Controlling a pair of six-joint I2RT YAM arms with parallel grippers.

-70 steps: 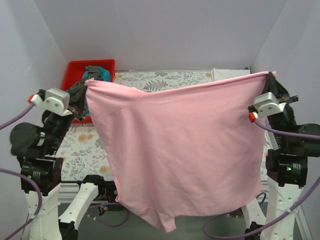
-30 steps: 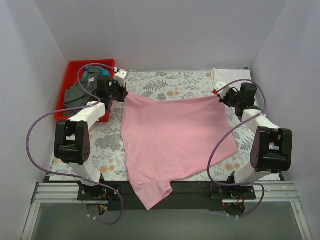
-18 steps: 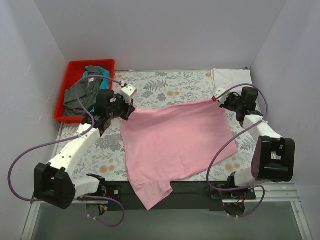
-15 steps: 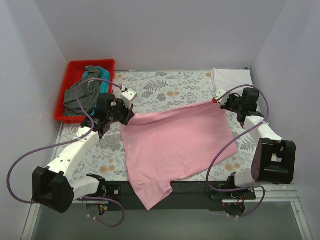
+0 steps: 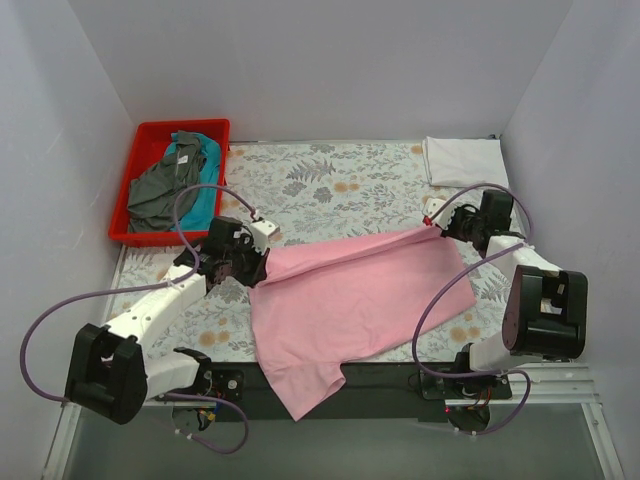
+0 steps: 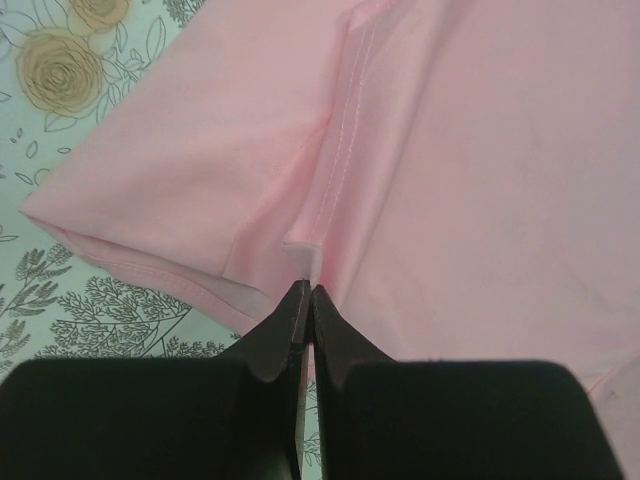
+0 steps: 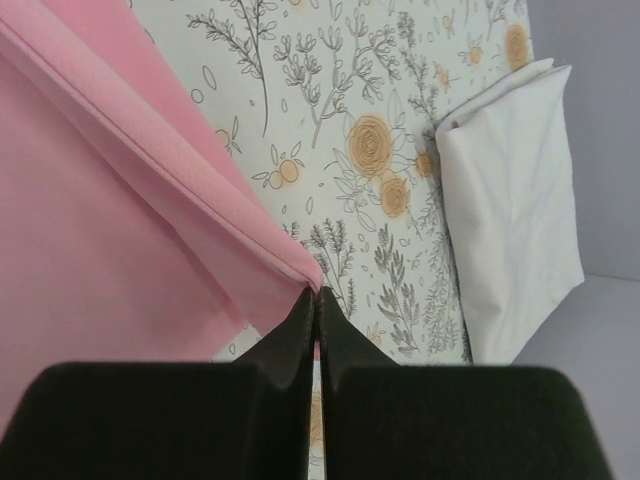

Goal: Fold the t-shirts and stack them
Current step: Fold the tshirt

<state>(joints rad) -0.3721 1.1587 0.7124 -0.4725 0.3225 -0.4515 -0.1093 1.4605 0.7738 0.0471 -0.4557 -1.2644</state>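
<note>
The light pink t-shirt (image 5: 350,295) lies spread on the floral tablecloth (image 5: 330,185), its lower part hanging over the near edge. My left gripper (image 5: 262,262) is shut on its far left corner (image 6: 305,250), low over the cloth. My right gripper (image 5: 432,222) is shut on its far right corner (image 7: 312,280). The far edge between them folds over toward the near side. A folded white t-shirt (image 5: 463,160) lies at the far right; it also shows in the right wrist view (image 7: 515,200). The dark grey t-shirt (image 5: 160,185) and the teal t-shirt (image 5: 203,195) lie crumpled in the red bin (image 5: 150,135).
The red bin stands at the far left corner. White walls close in the table on three sides. Purple cables loop over both arms. A black rail (image 5: 400,378) runs along the near edge under the hanging shirt.
Both grippers have lowered the pink shirt from hanging in the air onto the table, then drawn its far edge toward the near side, the left gripper moving more, so the edge folds over.
</note>
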